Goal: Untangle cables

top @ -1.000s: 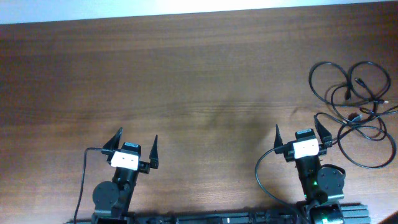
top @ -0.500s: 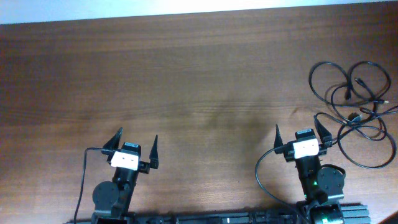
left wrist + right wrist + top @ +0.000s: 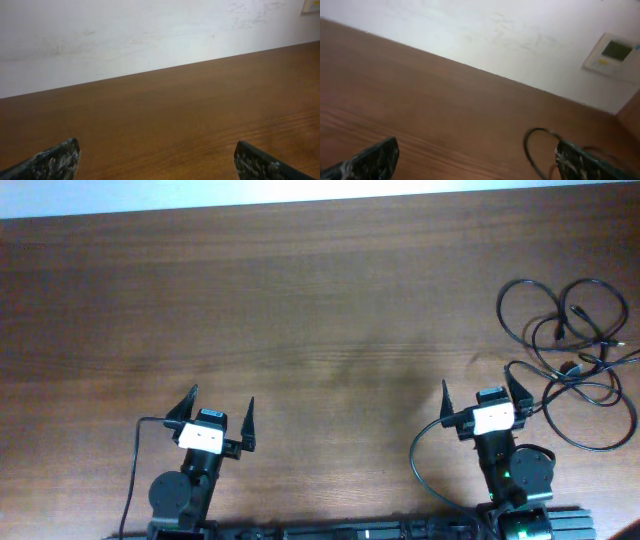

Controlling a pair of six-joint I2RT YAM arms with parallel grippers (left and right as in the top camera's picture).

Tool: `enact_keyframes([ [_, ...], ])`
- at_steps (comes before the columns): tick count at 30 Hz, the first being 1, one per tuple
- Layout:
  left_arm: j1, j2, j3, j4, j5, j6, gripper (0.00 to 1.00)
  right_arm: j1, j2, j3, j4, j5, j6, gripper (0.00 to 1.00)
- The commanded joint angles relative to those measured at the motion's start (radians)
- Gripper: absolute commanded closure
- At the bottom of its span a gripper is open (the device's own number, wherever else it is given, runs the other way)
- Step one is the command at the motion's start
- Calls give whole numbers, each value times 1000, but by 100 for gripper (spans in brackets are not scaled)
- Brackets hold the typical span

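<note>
The cables (image 3: 575, 350) are thin black cords in loose tangled loops with small plug ends, lying at the right edge of the wooden table in the overhead view. One loop (image 3: 532, 147) shows in the right wrist view beside the right fingertip. My right gripper (image 3: 482, 392) is open and empty, just left of the loops, its right finger close to them. My left gripper (image 3: 220, 408) is open and empty at the front left, far from the cables. Its fingers frame bare wood (image 3: 160, 160) in the left wrist view.
The brown wooden table (image 3: 300, 310) runs to a white wall at the back. Thin black wires (image 3: 418, 460) run from the grippers down to the front edge. A small wall panel (image 3: 612, 52) shows in the right wrist view.
Nothing has visibly moved.
</note>
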Motion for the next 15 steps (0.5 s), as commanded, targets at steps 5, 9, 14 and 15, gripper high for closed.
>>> enact_keyframes([
  [5,-4,-8,-2,-5,18,13,1,3,-8,-5,-5,4,429,1],
  [9,-4,-8,-2,-5,18,13,1,3,-8,-5,-5,21,538,1],
  [14,-4,-8,-2,-5,18,13,1,3,-8,-5,-7,28,510,1],
  [15,-4,-8,-2,-5,18,13,1,3,-8,-5,-7,27,510,1],
])
